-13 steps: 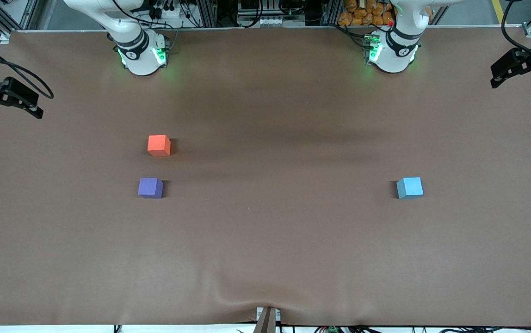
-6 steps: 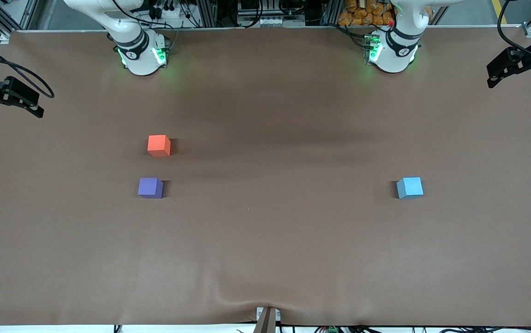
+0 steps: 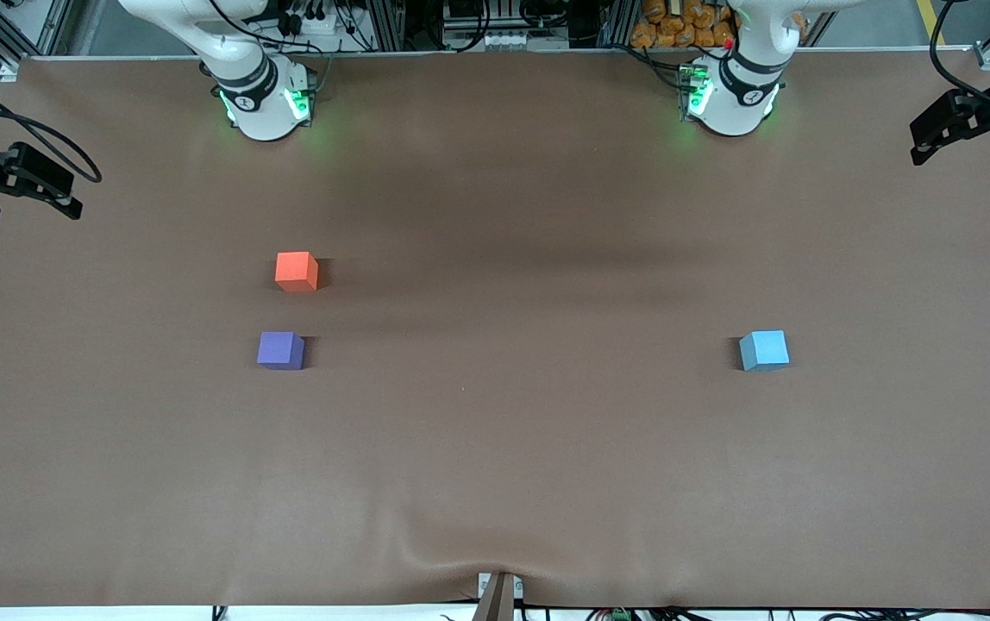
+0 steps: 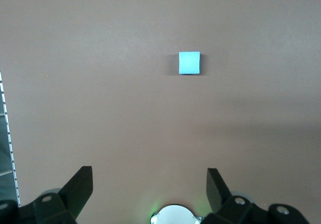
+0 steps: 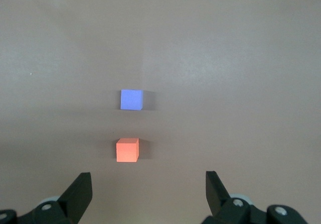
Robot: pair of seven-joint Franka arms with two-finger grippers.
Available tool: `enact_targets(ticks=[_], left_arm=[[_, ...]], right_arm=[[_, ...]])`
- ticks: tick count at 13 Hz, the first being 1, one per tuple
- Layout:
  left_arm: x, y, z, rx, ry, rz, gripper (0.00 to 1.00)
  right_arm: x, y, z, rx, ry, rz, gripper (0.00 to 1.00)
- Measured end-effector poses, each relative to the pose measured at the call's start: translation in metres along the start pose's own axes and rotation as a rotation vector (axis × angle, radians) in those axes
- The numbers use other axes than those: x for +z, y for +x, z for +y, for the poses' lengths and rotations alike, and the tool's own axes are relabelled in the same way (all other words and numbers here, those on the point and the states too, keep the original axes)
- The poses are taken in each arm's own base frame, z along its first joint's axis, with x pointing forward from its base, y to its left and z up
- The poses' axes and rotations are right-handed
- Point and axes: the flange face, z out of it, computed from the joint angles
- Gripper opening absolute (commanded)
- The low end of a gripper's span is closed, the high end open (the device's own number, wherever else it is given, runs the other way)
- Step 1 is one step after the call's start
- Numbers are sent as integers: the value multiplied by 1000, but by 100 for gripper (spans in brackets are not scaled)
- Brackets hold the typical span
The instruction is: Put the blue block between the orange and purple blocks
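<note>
The blue block (image 3: pixel 763 350), apparently light, rigid and best gripped on two flat side faces, sat toward the tabletop (image 3: pixel 495 483) edge at the left arm's end, while left gripper (image 4: pixel 149 184) and right gripper (image 5: pixel 148 184) hung spread apart.

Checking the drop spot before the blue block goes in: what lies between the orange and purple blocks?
Nothing: only bare brown table separates the orange block from the purple block, as the front and right wrist views both show.
</note>
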Motion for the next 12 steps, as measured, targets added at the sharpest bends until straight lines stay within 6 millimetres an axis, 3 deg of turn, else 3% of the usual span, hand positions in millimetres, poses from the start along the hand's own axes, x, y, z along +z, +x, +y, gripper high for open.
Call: enact_targets(ticks=[12], left_arm=[[5,4,1,1,0,-10,100]], right_arm=[[0,0,0,-1,0,-2,100]])
